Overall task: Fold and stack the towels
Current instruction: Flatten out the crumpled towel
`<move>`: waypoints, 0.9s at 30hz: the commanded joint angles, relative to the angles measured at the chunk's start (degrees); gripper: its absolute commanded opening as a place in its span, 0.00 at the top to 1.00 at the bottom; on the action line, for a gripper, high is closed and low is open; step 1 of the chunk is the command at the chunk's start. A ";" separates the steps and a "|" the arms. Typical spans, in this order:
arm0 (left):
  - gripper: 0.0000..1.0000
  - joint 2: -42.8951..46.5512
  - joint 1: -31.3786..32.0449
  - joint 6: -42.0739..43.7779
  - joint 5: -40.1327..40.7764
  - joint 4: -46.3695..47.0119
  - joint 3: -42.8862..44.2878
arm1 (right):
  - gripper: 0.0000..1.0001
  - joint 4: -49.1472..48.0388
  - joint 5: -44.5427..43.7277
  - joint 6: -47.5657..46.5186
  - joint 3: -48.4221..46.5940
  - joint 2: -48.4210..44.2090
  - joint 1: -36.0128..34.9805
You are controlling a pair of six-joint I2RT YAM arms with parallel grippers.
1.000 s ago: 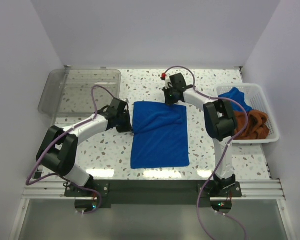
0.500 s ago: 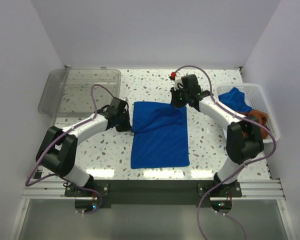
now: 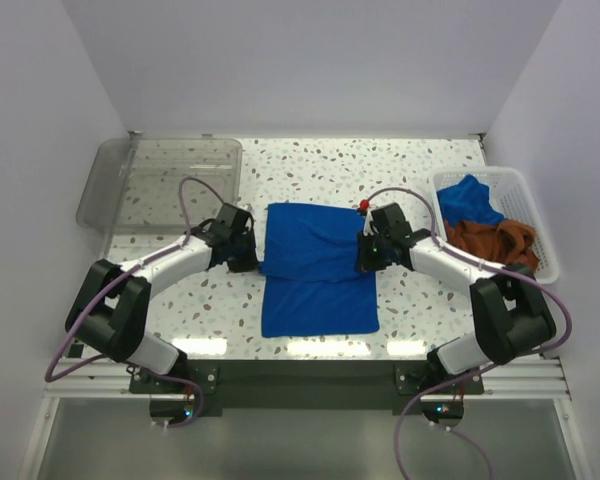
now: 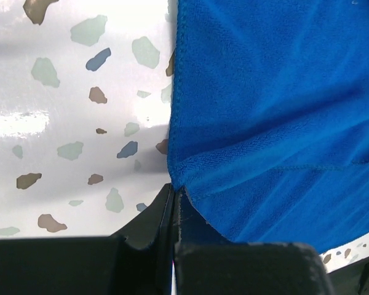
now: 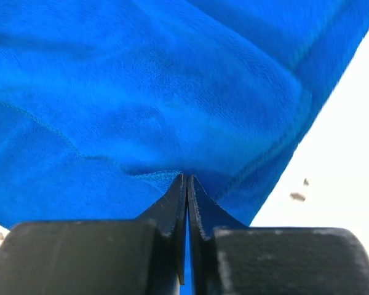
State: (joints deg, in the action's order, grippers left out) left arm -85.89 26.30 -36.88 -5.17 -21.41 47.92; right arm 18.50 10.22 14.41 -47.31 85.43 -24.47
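Note:
A blue towel [image 3: 315, 265] lies in the middle of the speckled table, its far half drawn over the near half. My left gripper [image 3: 257, 262] is shut on the towel's left corner [image 4: 175, 178]. My right gripper [image 3: 364, 256] is shut on the towel's right corner [image 5: 172, 173]. Both hold the folded edge low over the table, about midway along the towel. In the wrist views the blue cloth fills most of the frame in front of the closed fingers.
A white basket [image 3: 536, 210] at the right holds a blue towel [image 3: 467, 197] and an orange-brown towel [image 3: 498, 240]. A clear plastic bin [image 3: 160, 180] stands at the far left. White walls enclose the table.
The right gripper has moved toward the near side, the left arm barely moving. The fold has advanced to about the towel's middle.

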 commanded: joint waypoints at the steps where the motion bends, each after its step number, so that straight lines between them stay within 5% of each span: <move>1: 1.00 2.04 -0.29 -0.21 -0.54 1.63 -0.81 | 0.94 -3.03 -2.22 6.57 1.95 -3.24 0.03; 8: 1.00 2.65 -0.29 -0.29 -0.72 1.81 -1.52 | 0.54 -5.85 -7.40 20.20 5.91 -7.82 0.12; 16: 1.00 2.92 -0.29 -0.29 -0.90 1.90 -1.60 | 0.50 -3.56 -12.24 35.57 9.95 -11.51 0.04; 27: 1.00 3.09 -0.20 -0.29 -1.25 2.34 -1.95 | 0.49 -5.14 -10.39 43.77 10.93 -9.05 0.04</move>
State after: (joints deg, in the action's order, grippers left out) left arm -84.62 26.30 -36.88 -5.80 -20.64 46.15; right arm 14.98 0.64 54.00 -35.97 75.70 -24.43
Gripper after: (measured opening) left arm 0.020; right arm 0.510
